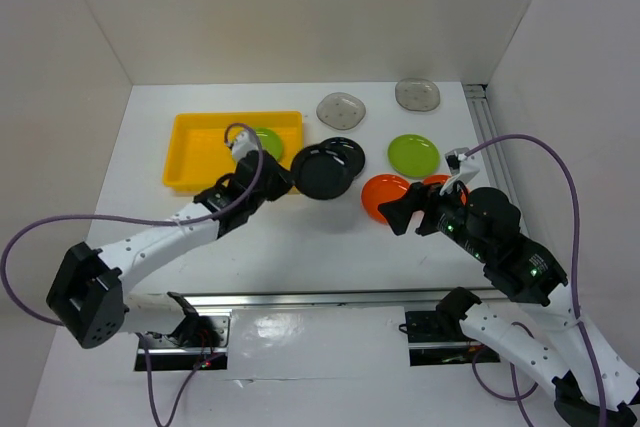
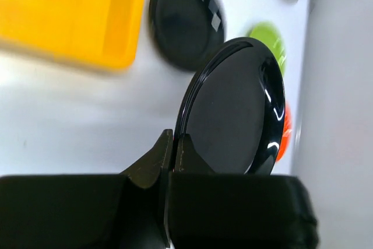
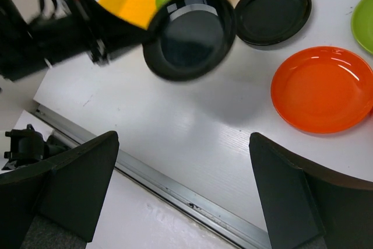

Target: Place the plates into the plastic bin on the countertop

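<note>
My right pincer (image 3: 182, 144) gapes wide, empty. My left pincer (image 2: 173, 144) pinches the rim of a round glossy black plastic plate (image 2: 233, 109), tilted above the bench just beside the bright yellow shallow plastic bin (image 2: 70, 16). Light, stiff, slick, I judge; it may slip.

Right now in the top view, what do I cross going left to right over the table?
yellow bin → lime-green plate in the bin → held black plate → lime-green plate on the table → metal rail. Left out, since they overlap others sideways: second black plate, orange plates, grey plates.
</note>
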Controlling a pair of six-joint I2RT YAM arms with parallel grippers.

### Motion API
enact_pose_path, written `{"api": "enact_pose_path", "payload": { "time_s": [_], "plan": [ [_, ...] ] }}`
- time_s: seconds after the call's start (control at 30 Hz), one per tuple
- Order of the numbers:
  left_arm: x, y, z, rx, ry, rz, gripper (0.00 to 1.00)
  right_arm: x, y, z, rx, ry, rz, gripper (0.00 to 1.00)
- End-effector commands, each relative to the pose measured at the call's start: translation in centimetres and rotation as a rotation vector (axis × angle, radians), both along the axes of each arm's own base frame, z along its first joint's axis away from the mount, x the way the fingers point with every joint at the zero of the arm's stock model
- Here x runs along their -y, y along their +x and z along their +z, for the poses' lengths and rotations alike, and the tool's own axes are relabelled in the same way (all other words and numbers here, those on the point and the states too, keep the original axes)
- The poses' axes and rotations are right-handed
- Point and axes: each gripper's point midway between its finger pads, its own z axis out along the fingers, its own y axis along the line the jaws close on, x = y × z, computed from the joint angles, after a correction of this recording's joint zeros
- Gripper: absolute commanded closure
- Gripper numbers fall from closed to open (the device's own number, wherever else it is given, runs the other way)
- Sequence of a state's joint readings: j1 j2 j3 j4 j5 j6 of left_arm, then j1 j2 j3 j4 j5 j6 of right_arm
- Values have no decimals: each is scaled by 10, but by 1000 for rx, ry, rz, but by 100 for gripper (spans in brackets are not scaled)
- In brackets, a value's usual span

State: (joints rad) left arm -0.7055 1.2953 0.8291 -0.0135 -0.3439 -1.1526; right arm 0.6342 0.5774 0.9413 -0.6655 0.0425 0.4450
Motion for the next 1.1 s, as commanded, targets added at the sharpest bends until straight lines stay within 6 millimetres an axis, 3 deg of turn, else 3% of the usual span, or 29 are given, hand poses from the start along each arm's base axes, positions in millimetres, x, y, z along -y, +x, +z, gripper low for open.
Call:
{"api": "enact_pose_path", "payload": {
  "time_s": [0.0,0.03,0.1,0.13,0.17,0.23,0.3,0.47,0.7,0.77,0.83,0.87,0.9,1.03,1.07],
  "plan": [
    [-45,32,34,19,57,135,100,-1,7,10,37,32,-16,0],
    [-71,51,24,-21,84,215,100,-2,8,8,36,31,-16,0],
    [-87,77,33,-17,83,240,100,-5,11,10,54,44,-16,0],
    [-111,94,32,-19,96,282,100,-7,15,3,47,28,-14,0],
    [-118,106,21,-34,112,288,100,-6,17,6,58,33,-23,0],
    [-137,129,29,-7,93,317,100,-7,23,2,68,25,-34,0],
    [-147,147,21,-18,108,324,100,-7,31,-4,65,12,-64,0],
    [-167,172,-11,-88,164,331,100,-9,45,-16,67,-19,-87,0],
    [-184,181,-60,-190,185,343,100,-18,47,-22,59,-13,-55,0],
    [-187,184,-64,-213,181,340,97,-18,47,-22,59,-13,-55,0],
    [-192,183,-74,-247,189,346,86,-18,47,-22,59,-13,-55,0],
    [-191,185,-70,-238,187,347,65,-20,46,-22,58,-11,-43,0],
    [-193,185,-70,-237,192,354,51,-20,46,-26,50,-16,-43,0],
    [-193,184,-60,-219,178,362,26,-21,45,-26,44,-6,-36,0],
    [-193,184,-43,-186,169,365,22,-21,45,-26,44,-6,-36,0]
  ]
}}
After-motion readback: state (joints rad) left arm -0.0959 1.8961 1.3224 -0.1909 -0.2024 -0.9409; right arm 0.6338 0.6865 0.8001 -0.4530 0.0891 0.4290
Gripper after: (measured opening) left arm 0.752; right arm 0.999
